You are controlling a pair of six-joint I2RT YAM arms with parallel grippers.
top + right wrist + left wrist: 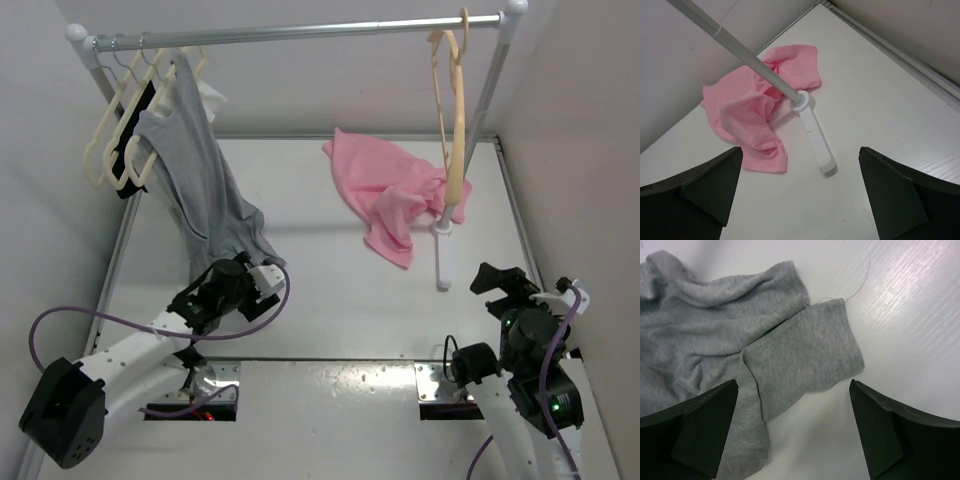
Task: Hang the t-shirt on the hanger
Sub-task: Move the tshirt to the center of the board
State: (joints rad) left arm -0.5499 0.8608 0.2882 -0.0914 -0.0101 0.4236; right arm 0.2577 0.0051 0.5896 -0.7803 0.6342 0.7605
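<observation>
From above, the t-shirt (385,195) lies crumpled on the bench (320,310) at the far right, bunched against the foot of the rack. The hanger (452,110) hangs by its hook from the rail (300,33) directly over it. My left gripper (255,268) sits low by the hem of the gray garment (200,180), well apart from the shirt. My right gripper (503,280) is by the right edge, nearer the shirt. In the left wrist view my jaws stand wide with only gray cloth and bare bench below them. That is the wrong garment, so I should leave it alone. In the right wrist view those jaws are also wide and empty, facing the pink heap pressed against the base of the post (747,57). I judge the step in hand is the first pick-up. I would bring the right gripper down on a raised fold on the side away from the post. The collar would be the best hold, but I cannot find it in this heap. Then I would lift clear of the post before swinging toward the hanger, keeping the left free to steady it.
</observation>
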